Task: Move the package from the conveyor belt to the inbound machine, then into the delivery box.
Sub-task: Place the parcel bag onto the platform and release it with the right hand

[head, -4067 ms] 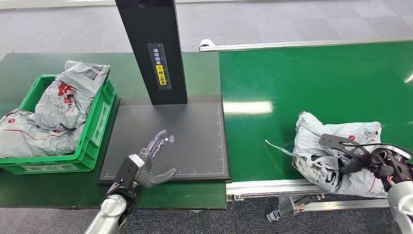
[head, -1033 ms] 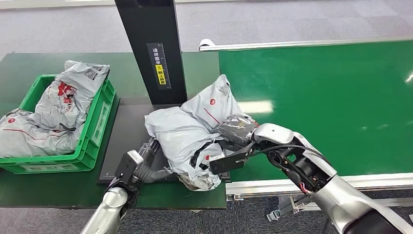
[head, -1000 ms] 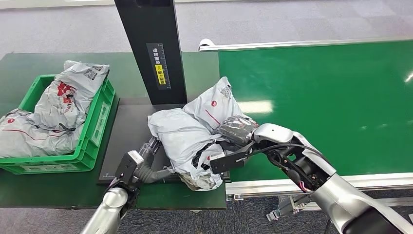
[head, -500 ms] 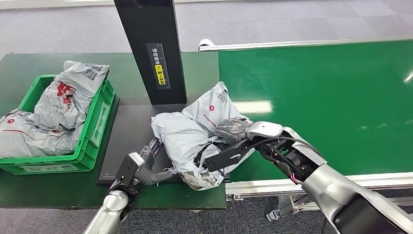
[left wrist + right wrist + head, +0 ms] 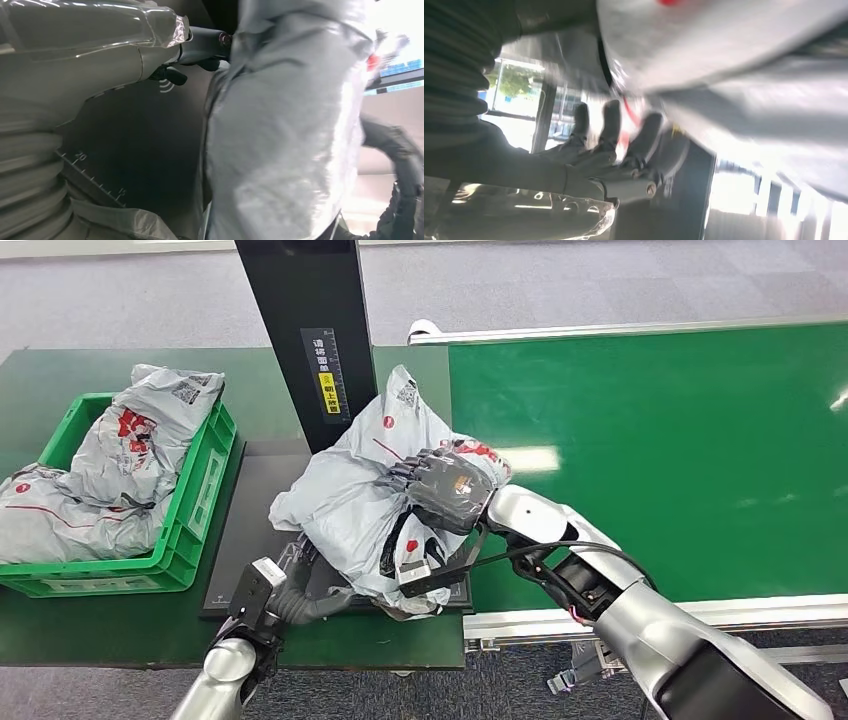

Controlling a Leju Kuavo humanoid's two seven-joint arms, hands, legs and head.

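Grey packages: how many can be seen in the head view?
3. One is on the black scanner plate, under the right robot hand. Two lie in the green crate: one on top, one lower. More may be hidden below.

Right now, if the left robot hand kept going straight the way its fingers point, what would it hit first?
Most likely the grey package. The left robot hand lies low on the black scanner plate, fingers aimed under the bag's near edge; depth is unclear, so contact may already exist.

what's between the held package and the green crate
A bare strip of the black scanner mat, seen in the head view, separates the package from the crate.
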